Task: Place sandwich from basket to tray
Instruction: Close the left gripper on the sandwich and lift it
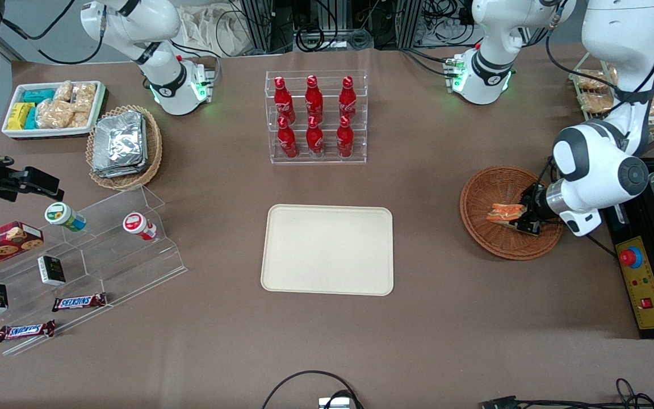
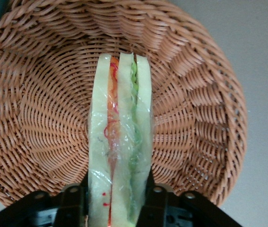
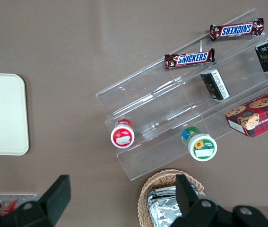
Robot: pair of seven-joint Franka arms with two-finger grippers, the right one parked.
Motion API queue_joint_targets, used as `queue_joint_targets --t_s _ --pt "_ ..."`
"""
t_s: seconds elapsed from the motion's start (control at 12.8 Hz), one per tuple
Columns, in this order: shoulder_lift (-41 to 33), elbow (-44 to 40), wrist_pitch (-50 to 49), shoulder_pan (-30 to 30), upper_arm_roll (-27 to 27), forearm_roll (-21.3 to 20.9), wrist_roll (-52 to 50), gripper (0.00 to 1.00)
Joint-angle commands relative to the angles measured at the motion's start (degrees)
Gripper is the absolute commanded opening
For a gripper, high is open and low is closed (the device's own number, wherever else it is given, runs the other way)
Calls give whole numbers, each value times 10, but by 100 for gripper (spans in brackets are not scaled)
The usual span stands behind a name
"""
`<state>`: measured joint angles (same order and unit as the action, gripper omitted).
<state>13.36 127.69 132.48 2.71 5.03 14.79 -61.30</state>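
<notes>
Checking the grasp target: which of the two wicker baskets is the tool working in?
The round reddish-brown wicker basket, where the tool grips the wrapped sandwich wedge; the lighter oval basket holds foil packets.

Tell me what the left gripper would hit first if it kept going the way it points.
The left gripper, shut on the sandwich, points down into the basket, so it would probably press the sandwich into the woven bottom first.

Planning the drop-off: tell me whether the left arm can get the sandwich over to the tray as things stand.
Probably yes. The gripper is in the basket, shut on the sandwich, and the tray lies bare, with open tabletop between it and the basket.
</notes>
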Motion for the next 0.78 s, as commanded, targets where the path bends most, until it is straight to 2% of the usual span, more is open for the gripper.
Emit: queue_joint_targets --t_s 0.0,0.31,0.55,0.71 --pt "-26 -36 -61 3 0 -39 -7 0" --pt "-4 -233 -272 3 -41 -86 -10 0" --pt "57 -389 -371 3 -122 -111 -4 0" --pt "97 -455 -377 3 -192 -128 -5 0"
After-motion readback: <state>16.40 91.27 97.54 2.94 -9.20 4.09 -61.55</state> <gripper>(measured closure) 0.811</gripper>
